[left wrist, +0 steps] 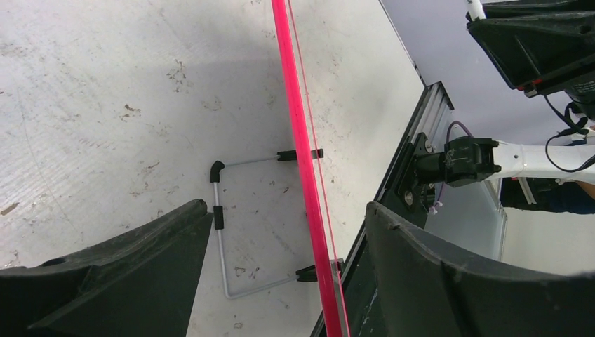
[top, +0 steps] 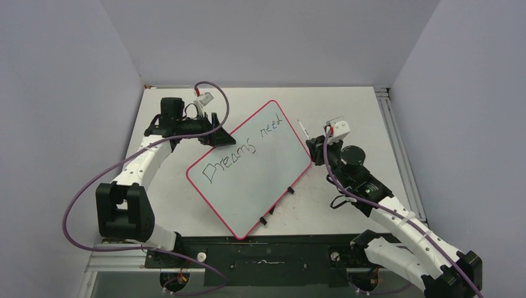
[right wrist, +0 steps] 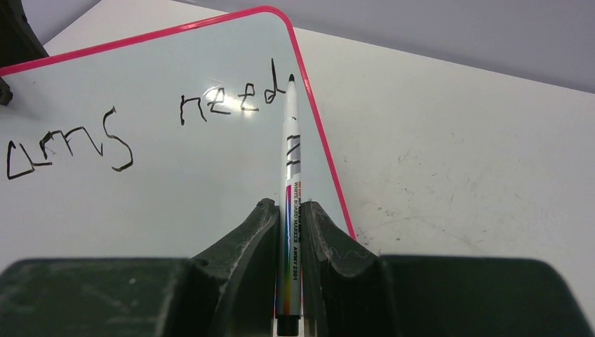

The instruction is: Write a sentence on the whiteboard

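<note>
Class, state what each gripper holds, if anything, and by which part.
Right gripper: the marker, clamped by its rear barrel, tip forward. Left gripper: nothing; its jaws stand open astride the whiteboard rim.

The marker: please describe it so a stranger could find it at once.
Start at the tilted whiteboard mid-table, then go to its right edge. There the right gripper grips the marker: a thin white pen with black tip and rainbow stripe.
</note>
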Robot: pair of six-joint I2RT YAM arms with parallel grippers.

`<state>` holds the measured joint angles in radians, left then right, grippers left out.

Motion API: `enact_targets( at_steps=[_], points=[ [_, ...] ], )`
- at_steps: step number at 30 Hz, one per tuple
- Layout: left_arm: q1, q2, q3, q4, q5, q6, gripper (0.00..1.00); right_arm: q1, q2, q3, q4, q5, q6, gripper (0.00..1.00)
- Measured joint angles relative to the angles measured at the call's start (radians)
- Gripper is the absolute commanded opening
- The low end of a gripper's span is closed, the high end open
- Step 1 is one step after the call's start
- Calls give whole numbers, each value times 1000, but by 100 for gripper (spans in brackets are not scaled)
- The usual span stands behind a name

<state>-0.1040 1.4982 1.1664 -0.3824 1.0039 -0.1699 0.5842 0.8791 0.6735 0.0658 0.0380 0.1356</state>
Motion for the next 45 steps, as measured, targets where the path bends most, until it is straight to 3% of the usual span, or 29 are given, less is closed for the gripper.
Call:
enact_targets(
  at_steps=[10, 22, 31, 45],
  points=[
    [0, -154, -43, 49, -148, -5, 98, 7, -61, 0, -82, 1, 0, 5],
    [10, -471, -106, 78, -526, -10, 96, 13, -96, 11, -143, -2, 0, 5],
    [27, -638, -52, -142, -761, -14, 96, 63, -110, 12, -158, -77, 16, 5],
    [27, -985, -140, -466, -785, -159, 96, 417, -64, -31, -109, -130, 64, 5]
  ],
)
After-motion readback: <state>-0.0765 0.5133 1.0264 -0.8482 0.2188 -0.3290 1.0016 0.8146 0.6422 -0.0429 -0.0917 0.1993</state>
